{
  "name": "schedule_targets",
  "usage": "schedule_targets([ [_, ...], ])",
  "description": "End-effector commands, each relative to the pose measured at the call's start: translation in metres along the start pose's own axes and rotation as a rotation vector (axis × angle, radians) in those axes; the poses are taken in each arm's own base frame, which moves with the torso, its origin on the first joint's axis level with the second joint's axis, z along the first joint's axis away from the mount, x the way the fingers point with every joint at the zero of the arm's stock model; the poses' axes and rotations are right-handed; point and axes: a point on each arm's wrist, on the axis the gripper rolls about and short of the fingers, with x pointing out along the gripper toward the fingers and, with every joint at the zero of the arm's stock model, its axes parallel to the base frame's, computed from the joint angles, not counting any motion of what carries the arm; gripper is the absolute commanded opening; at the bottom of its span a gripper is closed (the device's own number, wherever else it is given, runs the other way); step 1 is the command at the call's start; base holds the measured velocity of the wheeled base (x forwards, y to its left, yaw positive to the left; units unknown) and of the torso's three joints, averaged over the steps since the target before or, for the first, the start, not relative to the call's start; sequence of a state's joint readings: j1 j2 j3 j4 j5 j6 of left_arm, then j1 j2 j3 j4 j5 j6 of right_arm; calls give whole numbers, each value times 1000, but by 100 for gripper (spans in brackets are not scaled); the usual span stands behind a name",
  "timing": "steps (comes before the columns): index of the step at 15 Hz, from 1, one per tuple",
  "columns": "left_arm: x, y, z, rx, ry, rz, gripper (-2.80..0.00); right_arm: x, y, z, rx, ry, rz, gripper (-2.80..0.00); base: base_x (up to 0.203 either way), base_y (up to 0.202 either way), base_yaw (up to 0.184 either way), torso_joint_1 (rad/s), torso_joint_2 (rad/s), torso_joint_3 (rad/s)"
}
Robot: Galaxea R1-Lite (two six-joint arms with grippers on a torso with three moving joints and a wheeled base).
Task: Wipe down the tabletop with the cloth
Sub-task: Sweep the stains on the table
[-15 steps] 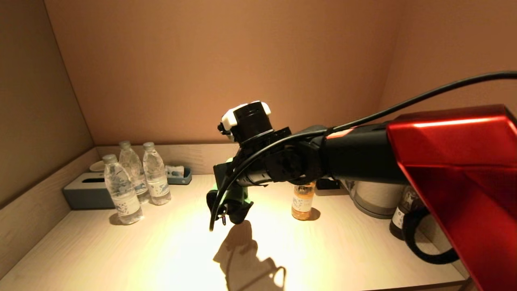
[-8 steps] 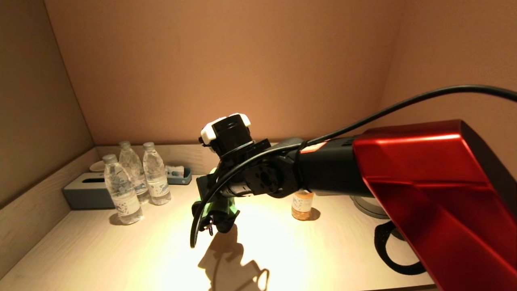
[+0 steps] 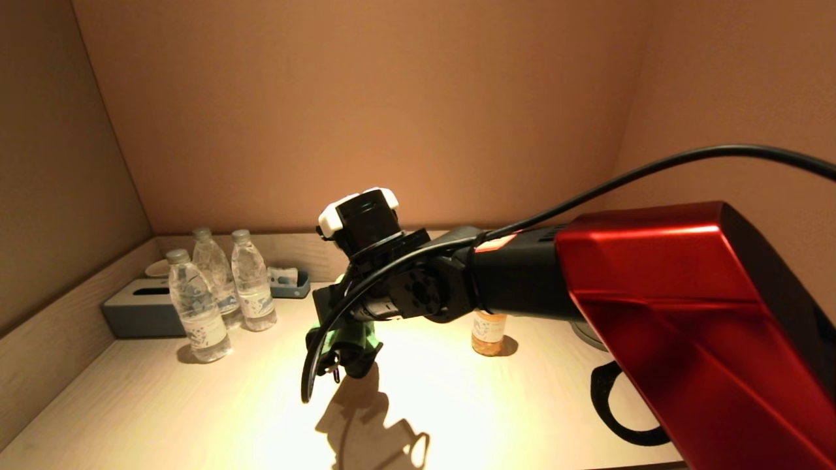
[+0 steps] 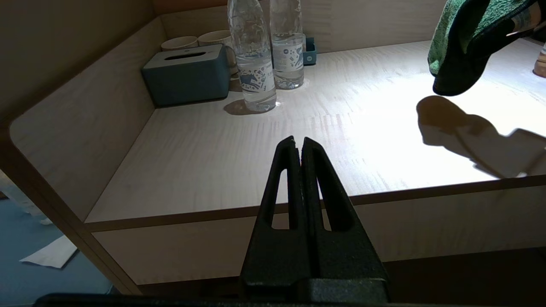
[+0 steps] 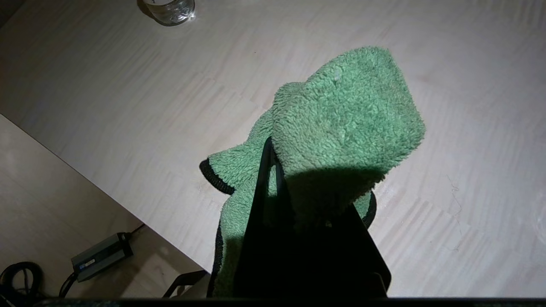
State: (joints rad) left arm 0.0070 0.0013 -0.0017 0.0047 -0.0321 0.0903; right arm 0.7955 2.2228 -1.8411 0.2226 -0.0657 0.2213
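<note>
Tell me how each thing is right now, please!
green cloth: held up off the tabletop
right gripper: shut on the cloth, above the tabletop
left gripper: shut, empty, by the front edge
water bottles: upright, caps on
orange drink bottle: upright
tissue box: sitting flat

The cloth (image 5: 345, 128) is a green fleecy towel with a dark bound edge, bunched and folded over itself. It hangs clear above the pale wood-grain surface (image 3: 163, 405), not touching it, near the surface's middle and casting a shadow on the lit wood directly below.
</note>
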Motion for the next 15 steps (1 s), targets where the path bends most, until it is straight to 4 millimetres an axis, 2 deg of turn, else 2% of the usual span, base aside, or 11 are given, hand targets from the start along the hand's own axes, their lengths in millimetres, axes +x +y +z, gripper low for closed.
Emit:
schedule_targets([
  [1,0,0,0,0,0,1,-280,1,0,0,2,2,0,-280,0,0,0,0,0,0],
  [15,0,0,0,0,0,-1,-280,8,2,-5,-1,11,2,-280,0,0,0,0,0,0],
])
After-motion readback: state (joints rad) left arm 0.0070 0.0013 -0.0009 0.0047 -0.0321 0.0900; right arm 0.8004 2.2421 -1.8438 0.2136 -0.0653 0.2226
